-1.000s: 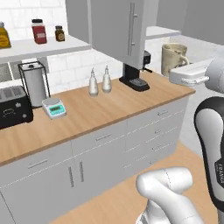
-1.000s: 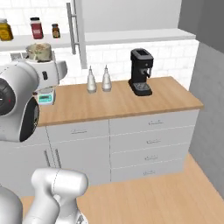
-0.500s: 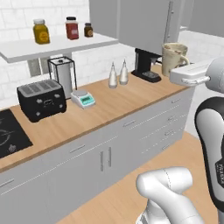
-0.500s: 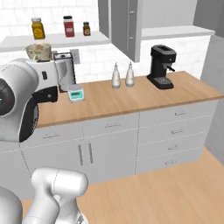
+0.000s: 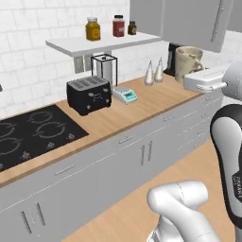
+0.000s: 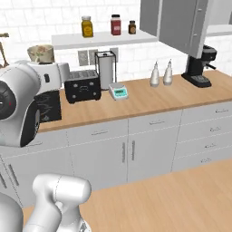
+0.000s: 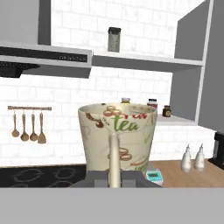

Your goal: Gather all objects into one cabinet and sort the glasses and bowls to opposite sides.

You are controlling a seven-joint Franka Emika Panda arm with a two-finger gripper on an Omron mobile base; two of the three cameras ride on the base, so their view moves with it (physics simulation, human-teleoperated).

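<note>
My gripper (image 7: pixel 114 180) is shut on the handle of a cream mug (image 7: pixel 118 133) printed with "tea" and brown rings, one of the glasses. The mug stands upright above the hand, high over the counter front, as seen in the left base view (image 5: pixel 189 61) and the right base view (image 6: pixel 41 53). The gripper (image 5: pixel 197 75) sits just under it, seen again at the left of the right base view (image 6: pixel 46 64). The grey wall cabinet (image 5: pixel 194 21) with its long bar handle hangs to the right, its door open (image 6: pixel 174 22). The bowls are out of view.
On the wooden counter (image 5: pixel 142 101) stand a black toaster (image 5: pixel 89 94), a steel canister (image 5: pixel 105 71), a small scale (image 5: pixel 126 95), two white bottles (image 5: pixel 154 72) and a coffee machine (image 6: pixel 198 65). A black hob (image 5: pixel 33 134) lies left. Jars (image 5: pixel 93 28) stand on an open shelf.
The whole picture has shifted right: the base has driven left along the counter, bringing the toaster and hob into view. The mug stays held in the same place relative to the arm.
</note>
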